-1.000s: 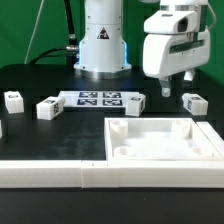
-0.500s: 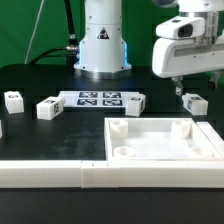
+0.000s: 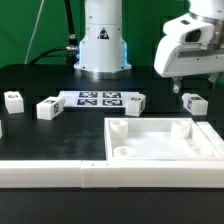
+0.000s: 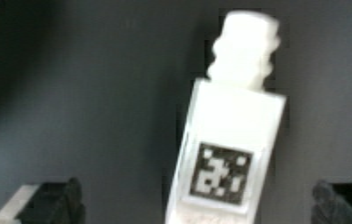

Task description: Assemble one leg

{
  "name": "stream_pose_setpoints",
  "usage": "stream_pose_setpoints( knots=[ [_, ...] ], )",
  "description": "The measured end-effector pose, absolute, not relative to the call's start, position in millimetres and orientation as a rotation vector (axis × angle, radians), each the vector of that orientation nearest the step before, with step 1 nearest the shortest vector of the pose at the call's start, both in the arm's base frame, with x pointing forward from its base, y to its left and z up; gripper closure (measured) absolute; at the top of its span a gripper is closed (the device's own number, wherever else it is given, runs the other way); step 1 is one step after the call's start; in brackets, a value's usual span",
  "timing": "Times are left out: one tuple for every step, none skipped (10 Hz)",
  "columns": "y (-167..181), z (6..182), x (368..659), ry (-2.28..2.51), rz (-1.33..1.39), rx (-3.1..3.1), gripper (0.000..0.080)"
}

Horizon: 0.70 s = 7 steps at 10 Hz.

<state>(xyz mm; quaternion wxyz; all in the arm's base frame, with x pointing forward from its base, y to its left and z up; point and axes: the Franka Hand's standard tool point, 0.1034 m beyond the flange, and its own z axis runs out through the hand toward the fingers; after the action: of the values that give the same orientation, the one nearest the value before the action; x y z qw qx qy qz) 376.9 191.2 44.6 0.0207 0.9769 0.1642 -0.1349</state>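
While the hand [image 4: 198, 202] gapes empty, white blocky leg [image 4: 235, 120] with knobbed tip, black-and-white tag

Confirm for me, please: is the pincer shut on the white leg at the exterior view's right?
Not quite. The pincer is open, not shut on the leg at the exterior view's right: the wrist view shows its fingers spread clear of the leg on both sides.
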Motion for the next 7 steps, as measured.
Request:
stream_pose_setpoints(
  knots=[
    [199, 41.1, 385, 0.511, -0.479, 3.012, 0.0151],
    [194, 39.6, 380, 0.504, -0.621, 2.959, 0.0151],
    [191, 36.3, 383, 0.486, -0.762, 2.906, 0.0151],
    [189, 31.4, 387, 0.467, -0.869, 2.863, 0.0151],
    [187, 28.3, 387, 0.453, -0.973, 2.813, 0.0151],
    [190, 22.0, 389, 0.445, -1.009, 2.798, 0.0151],
    [191, 18.7, 390, 0.437, -0.996, 2.805, 0.0151]
  ],
)
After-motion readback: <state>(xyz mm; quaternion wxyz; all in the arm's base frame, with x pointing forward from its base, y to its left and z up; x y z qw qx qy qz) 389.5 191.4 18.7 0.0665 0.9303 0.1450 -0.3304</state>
